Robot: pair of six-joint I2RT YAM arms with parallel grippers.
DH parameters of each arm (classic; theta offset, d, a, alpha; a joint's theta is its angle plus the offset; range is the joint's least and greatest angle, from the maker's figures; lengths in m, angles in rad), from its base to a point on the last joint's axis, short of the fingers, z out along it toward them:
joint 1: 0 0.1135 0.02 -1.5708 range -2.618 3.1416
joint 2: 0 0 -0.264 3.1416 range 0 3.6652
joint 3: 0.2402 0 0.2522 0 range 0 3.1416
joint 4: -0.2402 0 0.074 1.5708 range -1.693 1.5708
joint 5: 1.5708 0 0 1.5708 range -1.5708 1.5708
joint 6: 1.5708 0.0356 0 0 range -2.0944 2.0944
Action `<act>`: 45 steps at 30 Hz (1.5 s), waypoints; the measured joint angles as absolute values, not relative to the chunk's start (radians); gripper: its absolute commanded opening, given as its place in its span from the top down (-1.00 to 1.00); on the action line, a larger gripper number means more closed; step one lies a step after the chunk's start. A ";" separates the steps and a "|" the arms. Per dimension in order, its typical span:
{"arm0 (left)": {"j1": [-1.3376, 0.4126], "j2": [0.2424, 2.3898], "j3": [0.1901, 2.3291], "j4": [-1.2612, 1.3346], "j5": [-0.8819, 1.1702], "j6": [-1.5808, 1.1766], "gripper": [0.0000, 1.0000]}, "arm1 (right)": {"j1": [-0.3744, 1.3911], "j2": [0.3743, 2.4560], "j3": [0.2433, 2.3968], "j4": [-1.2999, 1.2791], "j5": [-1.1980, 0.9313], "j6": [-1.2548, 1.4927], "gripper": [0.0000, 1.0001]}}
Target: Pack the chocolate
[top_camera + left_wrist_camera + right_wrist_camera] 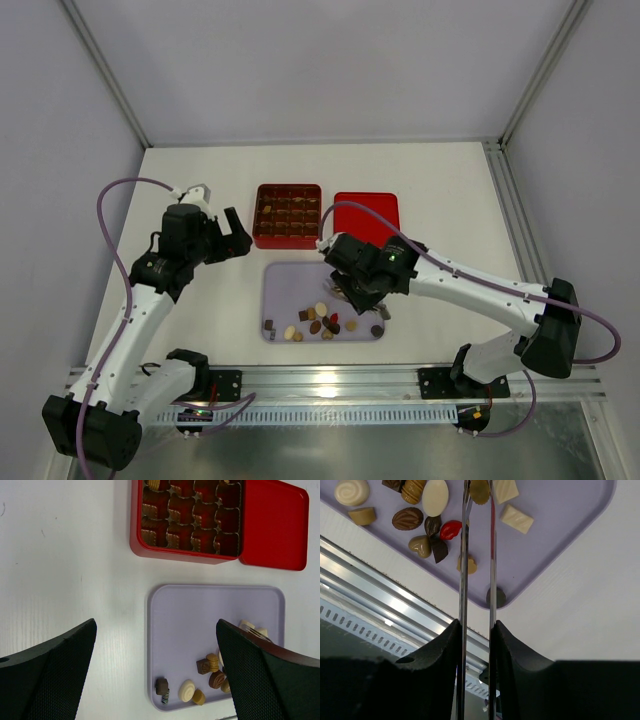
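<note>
Your left arm rises from its base at the near-left corner and bends in toward the middle. The left gripper [238, 234] hangs above the table [440, 200], just left of the red box [288, 241], and points toward the lilac tray [300, 280]. Its pincer stands wide, with nothing between the fingers.

Your right arm stretches from its base on the right, low and long across to the tray, and the wrist tips down over the tray's right half. The right gripper [343, 290] carries two thin metal blades [466, 555], set close together and parallel. Their tips pinch a tan fluted chocolate [480, 490], touching it on both sides. You cannot tell whether it is off the tray floor. It is round, so it has no long axis, and its flat face is toward the wrist camera.

The other chocolates [322, 322] lie loose along the tray's near edge. In the right wrist view:
- The white oval [435, 497] lies lengthwise, roughly in line with the blades.
- The brown ridged oval [407, 518] lies crosswise to the blades.
- The white bar [516, 519] sits on a diagonal, right of the blades.
- The red piece [451, 529] lies just left of the blades.
- A dark round one [496, 597] sits in the tray's corner.

The red lid [366, 215] lies beside the box.
</note>
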State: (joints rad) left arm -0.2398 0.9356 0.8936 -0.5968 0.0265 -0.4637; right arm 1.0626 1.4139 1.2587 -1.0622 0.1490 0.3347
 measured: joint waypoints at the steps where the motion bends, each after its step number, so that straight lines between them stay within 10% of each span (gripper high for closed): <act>1: -0.240 0.936 0.894 -0.597 0.027 -0.464 -0.99 | 1.060 1.414 1.260 -1.065 0.150 0.335 0.31; 17: -0.240 0.936 0.894 -0.597 0.027 -0.464 -1.00 | 0.966 1.442 1.433 -1.093 0.154 0.278 0.32; 45: -0.240 0.936 0.894 -0.597 0.027 -0.464 -0.99 | 0.805 2.114 2.040 -0.857 0.144 0.172 0.33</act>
